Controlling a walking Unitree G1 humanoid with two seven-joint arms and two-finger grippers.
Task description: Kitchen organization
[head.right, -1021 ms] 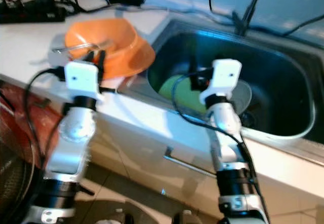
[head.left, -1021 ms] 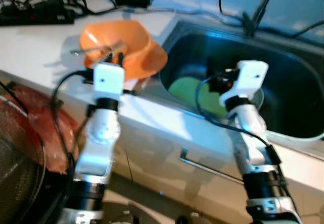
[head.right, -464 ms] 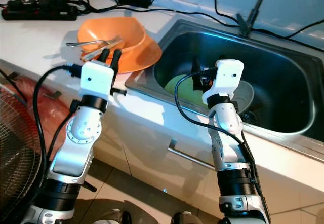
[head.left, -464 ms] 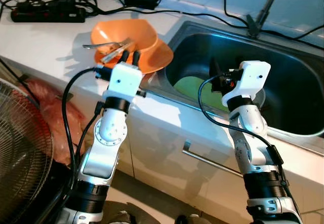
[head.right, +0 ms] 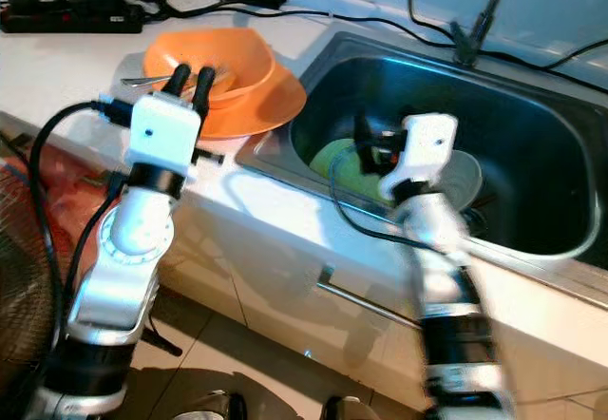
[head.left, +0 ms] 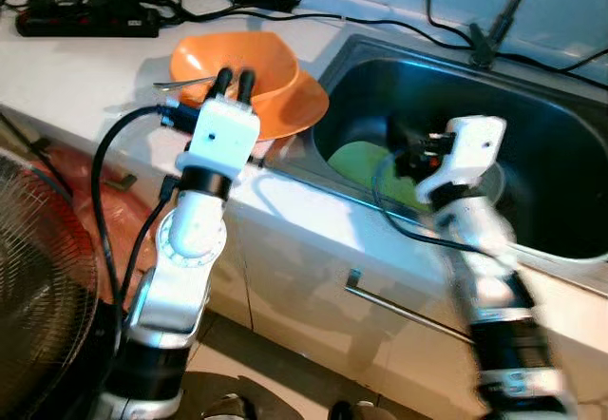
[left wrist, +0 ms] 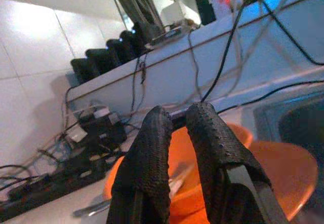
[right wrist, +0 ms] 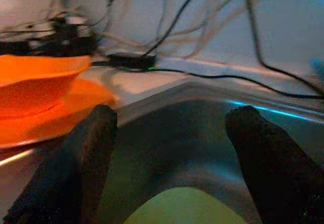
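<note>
I take the stainless sink (head.left: 560, 168) as my reference.

1. Far left of the sink, at floor level, I see a wire fan guard (head.left: 38, 315) with a reddish bag (head.left: 90, 201) beside it.
2. At the back of the white countertop (head.left: 66, 68), left of the sink, a black power strip (head.left: 85, 23) lies among cables.
3. Just left of the sink rim, an orange bowl (head.left: 249, 59) sits on an orange plate (head.left: 302, 114). Metal cutlery (head.left: 180, 84) rests in the bowl, its handle projecting away from the sink.
4. My left gripper (head.left: 235, 81) is raised over the near edge of the bowl. Its fingers (left wrist: 152, 168) are nearly together with only a narrow gap, and nothing is between them.
5. Inside the sink, toward its left end, a green plate (head.left: 366, 168) lies on the bottom, with a grey dish (head.right: 461, 178) just to its right.
6. My right gripper (right wrist: 174, 153) is over the sink, above the green plate. Its fingers (right wrist: 263, 158) are wide apart and hold nothing. The right arm is blurred.
7. Below the sink front, a cabinet handle (head.left: 399, 308) runs along the white door.
</note>
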